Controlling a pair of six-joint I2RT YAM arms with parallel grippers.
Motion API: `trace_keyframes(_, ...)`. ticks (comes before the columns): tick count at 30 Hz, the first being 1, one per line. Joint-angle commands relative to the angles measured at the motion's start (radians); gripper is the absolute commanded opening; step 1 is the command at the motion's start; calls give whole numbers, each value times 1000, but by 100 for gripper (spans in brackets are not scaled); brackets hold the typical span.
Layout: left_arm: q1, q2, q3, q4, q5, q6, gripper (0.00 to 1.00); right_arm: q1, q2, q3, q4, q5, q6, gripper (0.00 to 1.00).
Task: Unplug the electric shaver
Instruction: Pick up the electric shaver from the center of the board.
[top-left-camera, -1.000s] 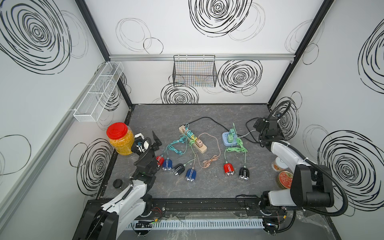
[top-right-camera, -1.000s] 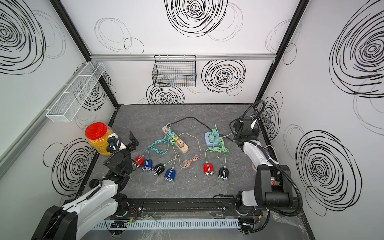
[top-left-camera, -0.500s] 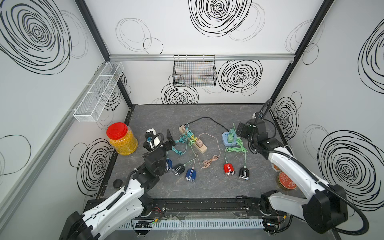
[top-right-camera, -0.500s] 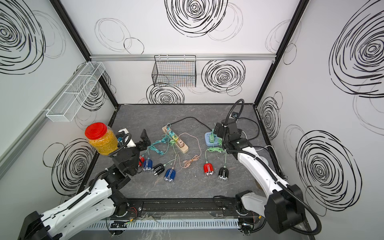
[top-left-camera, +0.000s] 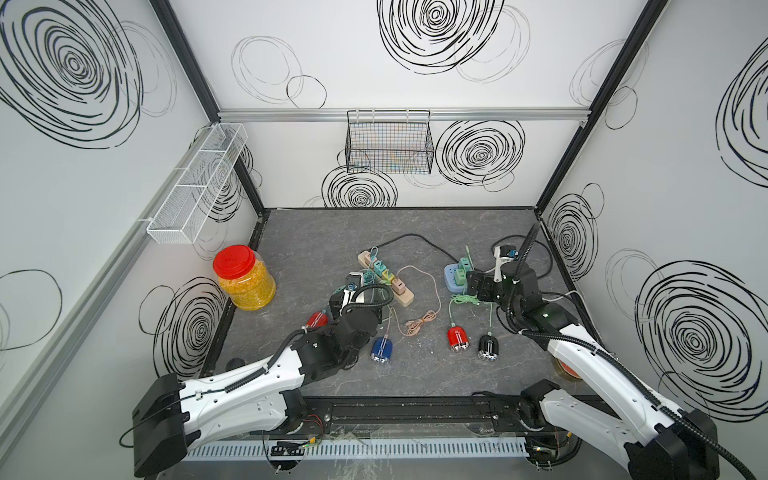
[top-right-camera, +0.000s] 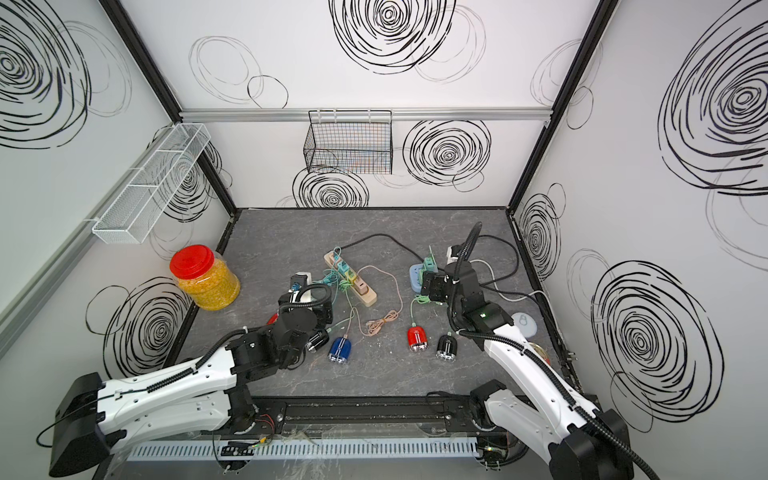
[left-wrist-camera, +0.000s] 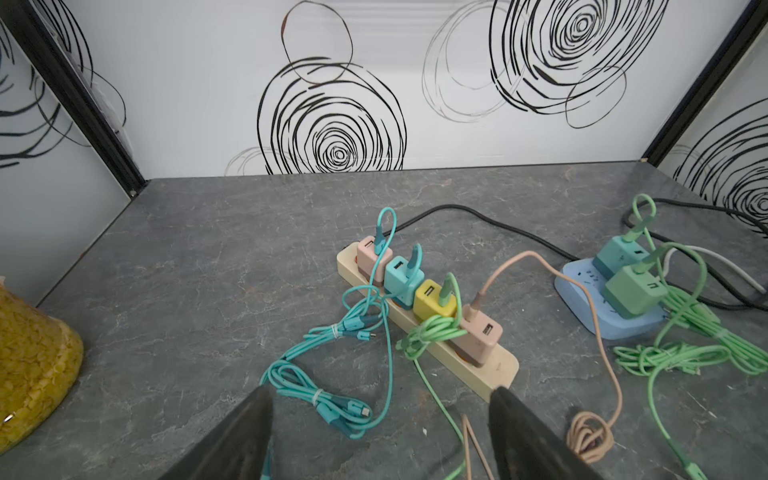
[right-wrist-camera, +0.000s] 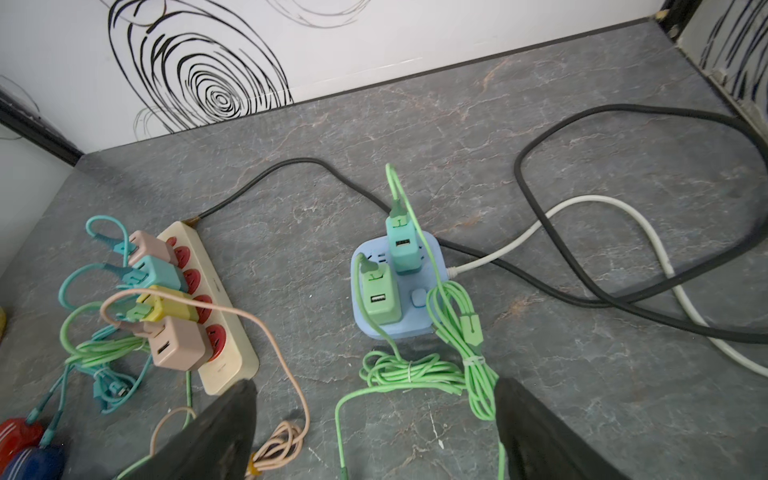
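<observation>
Several electric shavers lie on the grey table: a red one (top-left-camera: 458, 338) and a black one (top-left-camera: 488, 347) on green cables that run toward the blue power hub (top-left-camera: 455, 278), and a blue one (top-left-camera: 382, 348) near the cream power strip (top-left-camera: 386, 278). Another red shaver (top-left-camera: 316, 319) is half hidden by my left arm. My left gripper (left-wrist-camera: 380, 390) is open, low over teal and green cables just short of the strip's near end (left-wrist-camera: 498, 365). The right gripper (right-wrist-camera: 374, 382) is open above the coiled green cable (right-wrist-camera: 411, 370) in front of the hub (right-wrist-camera: 395, 328).
A red-lidded jar (top-left-camera: 245, 276) of yellow bits stands at the left edge. A coiled peach cable (top-left-camera: 419, 322) lies between the strip and the right-hand shavers. Black and white mains cables (right-wrist-camera: 582, 266) loop behind the hub. A black wire basket (top-left-camera: 388, 141) hangs on the back wall.
Both arms have swung in from the table's sides toward the middle: the left gripper toward the cream strip, the right gripper toward the blue hub. Nothing has been grasped.
</observation>
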Motion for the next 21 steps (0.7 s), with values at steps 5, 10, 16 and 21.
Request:
trace_keyframes(5, -7, -11, -72, -12, 113, -119, 80, 110, 66, 23, -12, -31, 8, 83)
trace_keyframes(10, -9, -11, -124, 2, 199, -153, 78, 209, 150, 55, 18, -5, 12, 77)
trace_keyframes(16, -34, 25, -145, 11, 301, -178, 84, 293, 301, 133, 14, -52, 76, 75)
trace_keyframes(21, -94, 87, -141, 0, 336, -230, 85, 317, 429, 206, -64, -56, 153, 71)
